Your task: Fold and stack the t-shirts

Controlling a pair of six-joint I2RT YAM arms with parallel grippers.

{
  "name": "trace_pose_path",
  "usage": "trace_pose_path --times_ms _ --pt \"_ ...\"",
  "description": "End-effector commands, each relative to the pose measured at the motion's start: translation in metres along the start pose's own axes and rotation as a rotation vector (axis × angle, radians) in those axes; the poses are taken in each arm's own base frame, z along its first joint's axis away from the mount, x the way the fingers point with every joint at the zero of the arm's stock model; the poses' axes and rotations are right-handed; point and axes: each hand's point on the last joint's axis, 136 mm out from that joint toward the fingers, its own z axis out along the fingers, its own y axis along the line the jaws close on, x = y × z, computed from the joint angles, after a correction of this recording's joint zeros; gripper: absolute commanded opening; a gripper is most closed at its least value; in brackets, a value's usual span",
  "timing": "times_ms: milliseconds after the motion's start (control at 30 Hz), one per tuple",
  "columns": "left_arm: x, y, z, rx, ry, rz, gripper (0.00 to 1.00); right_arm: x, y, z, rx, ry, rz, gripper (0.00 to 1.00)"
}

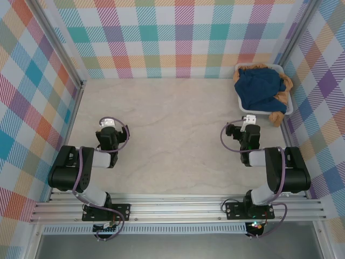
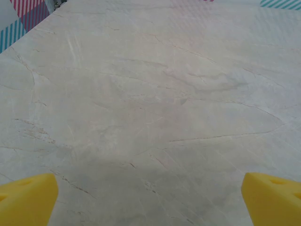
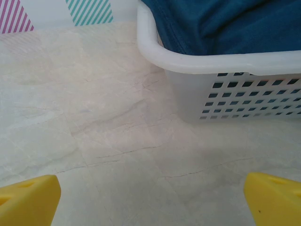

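Note:
The t-shirts lie crumpled in a white tub (image 1: pixel 289 108) at the back right. A dark navy tee (image 1: pixel 260 87) is on top, and tan-orange cloth (image 1: pixel 278 115) spills over the tub's near right rim. In the right wrist view the navy tee (image 3: pixel 225 23) fills the tub (image 3: pixel 197 59) just ahead. My right gripper (image 1: pixel 249 120) stands open, a little short of the tub, its yellow fingertips (image 3: pixel 28 197) wide apart over bare table. My left gripper (image 1: pixel 108 123) is open at the near left, its yellow fingertips (image 2: pixel 26 197) wide apart with nothing between them.
The marbled table (image 1: pixel 172 118) is walled by plaid panels at the back and both sides. Metal posts stand at the back corners. The arm bases sit on a rail along the near edge.

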Motion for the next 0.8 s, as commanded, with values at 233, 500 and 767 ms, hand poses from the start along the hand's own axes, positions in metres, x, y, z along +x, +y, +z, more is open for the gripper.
trace_pose_path --times_ms 233,500,767 --pt "-0.009 -0.001 -0.002 -0.001 -0.031 -0.002 1.00 -0.008 0.000 0.001 0.002 -0.031 -0.003 1.00" --pt "-0.009 -0.001 -0.002 -0.002 -0.031 -0.002 1.00 -0.008 0.000 0.001 0.001 -0.030 -0.003 1.00" --pt "-0.074 -0.037 -0.051 -0.002 -0.172 0.145 1.00 -0.086 0.027 -0.045 0.097 -0.135 -0.118 1.00"
